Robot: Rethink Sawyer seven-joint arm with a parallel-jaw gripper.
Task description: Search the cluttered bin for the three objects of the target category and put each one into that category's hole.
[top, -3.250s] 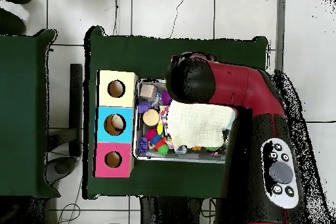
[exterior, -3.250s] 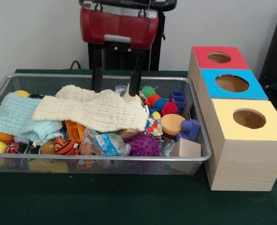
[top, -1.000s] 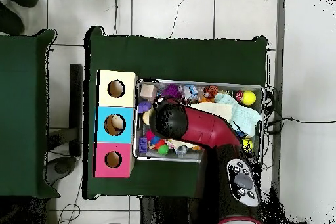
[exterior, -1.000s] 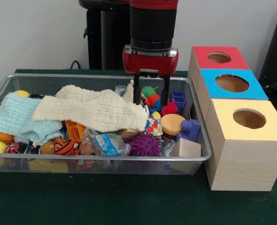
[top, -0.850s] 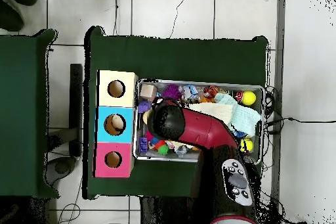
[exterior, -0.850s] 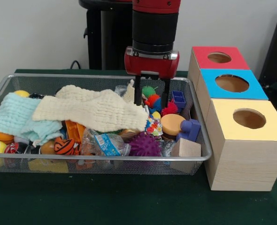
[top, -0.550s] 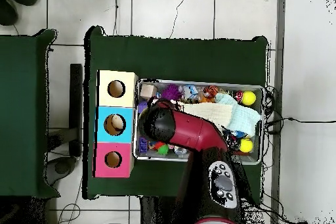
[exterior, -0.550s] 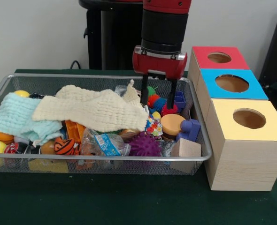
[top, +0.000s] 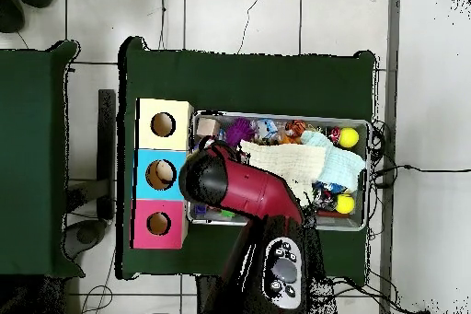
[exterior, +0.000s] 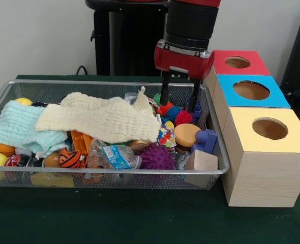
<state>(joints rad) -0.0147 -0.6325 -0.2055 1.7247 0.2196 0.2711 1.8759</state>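
Dark green cloth covers the table (exterior: 114, 223), with the wire basket (exterior: 109, 173) across its middle and three wooden boxes to one side, topped yellow (exterior: 267, 133), blue (exterior: 251, 91) and red (exterior: 237, 63), each with a round hole. Nearest in the basket lie a purple spiky ball (exterior: 156, 157), a wooden block (exterior: 201, 161) and a crinkly wrapper (exterior: 114, 155). Behind them a cream cloth (exterior: 96, 119) and a pale blue cloth (exterior: 15, 127) drape over much of the pile. Farther back sit small spiky balls (exterior: 176, 115), which may be the sought category, though that is my guess. Above them hangs the gripper (exterior: 180, 109), jaws apart and empty. A descent here could snag the cream cloth's raised corner or strike the basket's end wall and the boxes just beside it; spiky toys may also roll aside.
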